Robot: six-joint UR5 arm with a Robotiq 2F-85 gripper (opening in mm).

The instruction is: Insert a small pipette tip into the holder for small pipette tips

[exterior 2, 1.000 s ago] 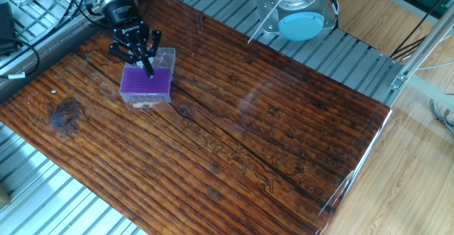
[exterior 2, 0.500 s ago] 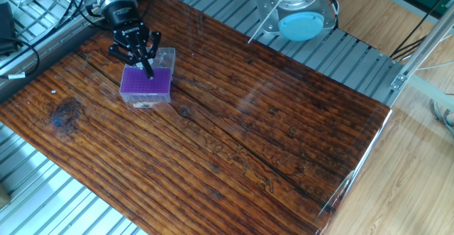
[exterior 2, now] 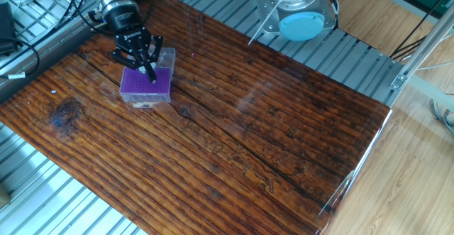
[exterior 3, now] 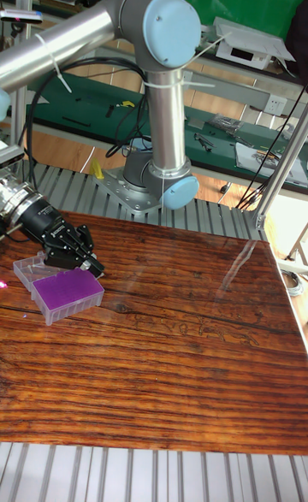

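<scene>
end effector (exterior 2: 147, 69) hovers over the purple-topped holder (exterior 2: 145, 83), fingers together, grip contents unclear

No text, label, brand, number or sign can be read in either view except the brand name ROBOTIQ on the gripper. The equipment on the bench behind the arm (exterior 3: 154, 66) is too small and blurred to show any lettering.

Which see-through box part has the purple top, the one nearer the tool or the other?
The purple-topped box is the bigger part, with the tool at its far edge. The clear lid beside it has no purple.
</scene>
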